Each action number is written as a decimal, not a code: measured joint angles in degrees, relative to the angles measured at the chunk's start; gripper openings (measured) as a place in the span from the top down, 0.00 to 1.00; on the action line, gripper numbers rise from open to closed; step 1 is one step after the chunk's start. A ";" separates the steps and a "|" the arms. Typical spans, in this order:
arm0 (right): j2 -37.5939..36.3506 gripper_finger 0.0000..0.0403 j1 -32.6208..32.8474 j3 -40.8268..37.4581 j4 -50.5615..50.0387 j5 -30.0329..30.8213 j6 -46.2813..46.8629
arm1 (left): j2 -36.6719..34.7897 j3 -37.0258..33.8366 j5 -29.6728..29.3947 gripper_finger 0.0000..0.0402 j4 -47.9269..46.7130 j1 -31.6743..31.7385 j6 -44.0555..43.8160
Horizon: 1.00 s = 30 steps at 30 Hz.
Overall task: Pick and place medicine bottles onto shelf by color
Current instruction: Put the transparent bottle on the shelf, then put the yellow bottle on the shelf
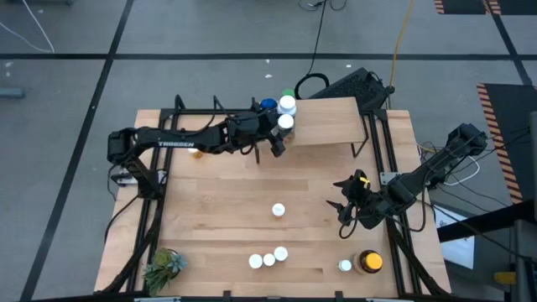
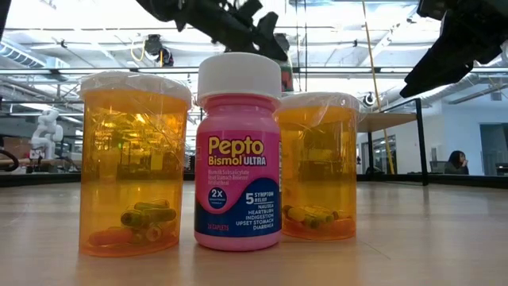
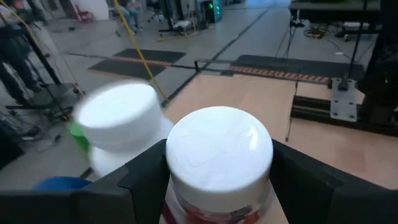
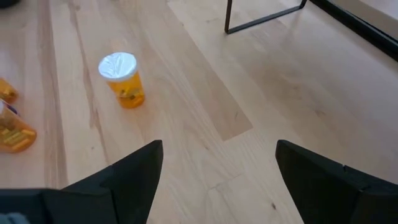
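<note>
- Left claw (image 3: 217, 186) is clamped on a white-capped bottle (image 3: 219, 149) at the shelf (image 1: 331, 122) edge, beside another white-capped bottle (image 3: 118, 118).
- Risk: crowding knocks the neighbour off the shelf.
- Right claw (image 4: 217, 180) is apart, empty, over the tabletop (image 4: 205, 106).

The light-wood counter (image 1: 218, 210) carries the small shelf (image 1: 331, 122) at upper centre with white-capped bottles (image 1: 287, 106) at its left edge, a lone white-capped bottle (image 1: 278, 210) mid-frame, three bottles (image 1: 268, 258) at lower centre, an amber jar (image 1: 369, 262) lower right, and a plant (image 1: 164, 267) lower left.
</note>
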 joint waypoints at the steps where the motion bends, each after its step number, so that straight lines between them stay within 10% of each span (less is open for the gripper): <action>1: 0.00 0.24 0.00 0.00 0.01 -0.02 0.00 | 0.48 -0.08 0.53 0.37 -0.35 0.23 -0.41; 14: 0.00 0.24 0.00 0.00 0.06 -0.13 -0.04 | 2.14 0.00 0.34 0.36 2.17 0.12 2.15; 30: 0.00 0.24 -0.36 -7.60 8.98 -0.07 -3.06 | -2.64 0.35 -3.99 0.03 1.58 -4.52 9.05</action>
